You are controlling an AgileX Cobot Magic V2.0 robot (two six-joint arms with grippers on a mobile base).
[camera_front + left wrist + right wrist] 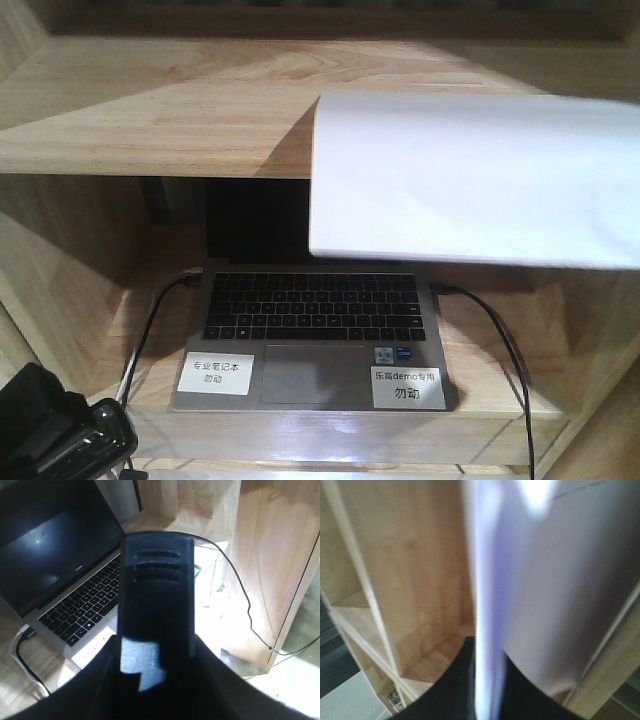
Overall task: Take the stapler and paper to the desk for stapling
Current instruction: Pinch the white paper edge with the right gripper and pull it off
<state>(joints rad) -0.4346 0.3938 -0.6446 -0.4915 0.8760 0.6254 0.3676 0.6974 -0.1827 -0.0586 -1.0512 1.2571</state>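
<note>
Right claw (487, 692) was closed on the bottom edge of the paper (560, 580), which stood up from it edge-on to the wrist camera. In the front view the sheets hung in the air in front of the shelf (120, 120), above the right half of the laptop (315, 330).

Left claw (155, 680) was clamped around the rear of the stapler (155, 595), whose ridged black end poked out over the laptop keyboard.

Handling, as a judgement:
- **Paper:** light and floppy. A one-edge pinch lets it sag or fan out, so a slow carry suits it. It could slip free if it snagged.
- **Stapler:** rigid and fairly heavy, with smooth plastic. A mid-body grip looked safest.

Room to move:
- The shelf top edge sat just behind the paper.
- Wooden side walls stood close on both sides.
- A black cable (500, 340) trailed off the laptop's right side, and another ran off its left.
- Open space lay towards the camera.
- No desk could be picked out for certain.
</note>
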